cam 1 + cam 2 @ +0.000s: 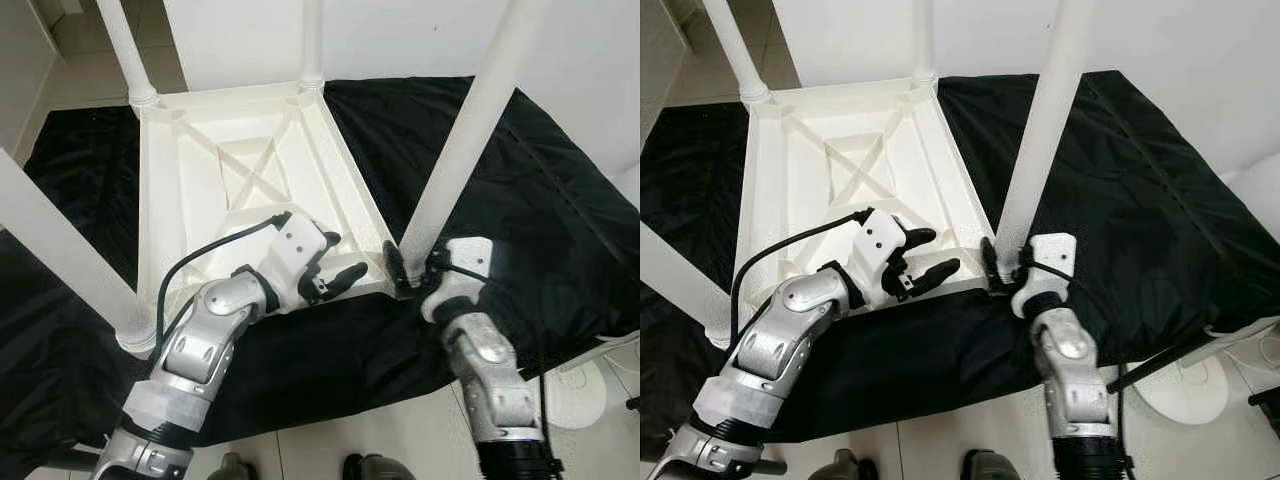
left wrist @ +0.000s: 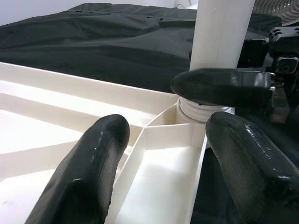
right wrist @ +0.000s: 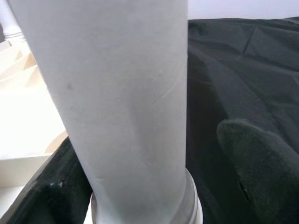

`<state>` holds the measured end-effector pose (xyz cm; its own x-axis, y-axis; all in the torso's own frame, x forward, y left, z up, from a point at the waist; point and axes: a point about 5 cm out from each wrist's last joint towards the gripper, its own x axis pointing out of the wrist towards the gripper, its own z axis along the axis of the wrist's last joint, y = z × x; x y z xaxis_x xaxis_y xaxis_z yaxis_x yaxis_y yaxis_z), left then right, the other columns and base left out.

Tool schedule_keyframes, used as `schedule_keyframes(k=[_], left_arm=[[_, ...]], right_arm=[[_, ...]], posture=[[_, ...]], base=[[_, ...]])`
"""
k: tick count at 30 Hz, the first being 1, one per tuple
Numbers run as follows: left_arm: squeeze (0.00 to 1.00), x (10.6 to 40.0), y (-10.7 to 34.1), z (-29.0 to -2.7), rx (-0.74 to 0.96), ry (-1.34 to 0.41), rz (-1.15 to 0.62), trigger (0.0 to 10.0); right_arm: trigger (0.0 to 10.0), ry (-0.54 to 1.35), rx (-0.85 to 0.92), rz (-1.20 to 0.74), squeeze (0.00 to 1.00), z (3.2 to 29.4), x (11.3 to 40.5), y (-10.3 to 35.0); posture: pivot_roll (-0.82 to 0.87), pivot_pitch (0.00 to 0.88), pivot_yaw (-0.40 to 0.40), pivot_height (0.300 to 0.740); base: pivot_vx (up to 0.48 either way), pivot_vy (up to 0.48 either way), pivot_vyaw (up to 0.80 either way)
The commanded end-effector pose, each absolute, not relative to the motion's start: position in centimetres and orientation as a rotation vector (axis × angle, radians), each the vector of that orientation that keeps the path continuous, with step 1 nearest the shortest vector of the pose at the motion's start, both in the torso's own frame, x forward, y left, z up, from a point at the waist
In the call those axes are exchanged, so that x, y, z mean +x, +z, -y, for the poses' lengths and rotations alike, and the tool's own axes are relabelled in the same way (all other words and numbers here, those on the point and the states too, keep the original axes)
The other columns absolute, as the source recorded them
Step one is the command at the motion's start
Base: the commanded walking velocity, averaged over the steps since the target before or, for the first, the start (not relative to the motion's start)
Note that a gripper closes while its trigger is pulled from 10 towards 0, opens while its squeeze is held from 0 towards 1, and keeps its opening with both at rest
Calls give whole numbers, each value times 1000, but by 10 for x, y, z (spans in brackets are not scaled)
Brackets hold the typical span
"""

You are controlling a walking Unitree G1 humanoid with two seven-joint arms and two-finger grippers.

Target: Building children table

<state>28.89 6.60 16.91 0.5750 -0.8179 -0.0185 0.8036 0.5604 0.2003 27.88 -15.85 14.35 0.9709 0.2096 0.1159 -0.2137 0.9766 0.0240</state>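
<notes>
**Last leg going in**

Right gripper (image 1: 415,272) jaws open round the near leg (image 1: 455,165) at its socket — left gripper (image 1: 338,272) jaws apart, beside it over the upturned table (image 1: 255,170). Beyond, black cloth (image 1: 540,180). A tilted leg could cross-thread.

Black cloth (image 1: 540,190) covers a work table on a pale tiled floor (image 1: 400,440) by white walls (image 1: 400,40)

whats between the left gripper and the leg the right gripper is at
Just the corner of the upturned white table top: its rim and ribbed underside run from the left gripper to the leg at the right gripper, seen in the left wrist view.
</notes>
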Motion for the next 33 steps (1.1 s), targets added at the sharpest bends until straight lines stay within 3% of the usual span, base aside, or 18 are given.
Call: schedule_keyframes(k=[1,3,10,19,21,33], left_arm=[[0,289,171,-66,203,-934,80,10000],[0,286,170,-65,213,-964,78,10000],[0,284,169,-63,228,-1001,73,10000],[0,282,169,-59,249,-1034,72,10000],[0,281,169,-58,249,-1040,71,10000],[0,278,167,-59,251,-1041,63,10000]], right_arm=[[10000,317,13,87,0,172,277,142],[10000,454,-26,70,0,180,278,146],[10000,643,-120,46,0,183,287,150],[10000,749,-223,23,0,182,304,151],[0,776,-234,12,0,181,308,150],[0,811,-210,-15,0,182,305,143]], posture=[[-113,88,17,740],[-113,85,18,740],[-115,76,24,740],[-110,66,23,740],[-103,65,20,740],[-93,71,13,740]], base=[[0,0,0],[0,0,0],[0,0,0],[0,0,0],[0,0,0],[0,0,0]])
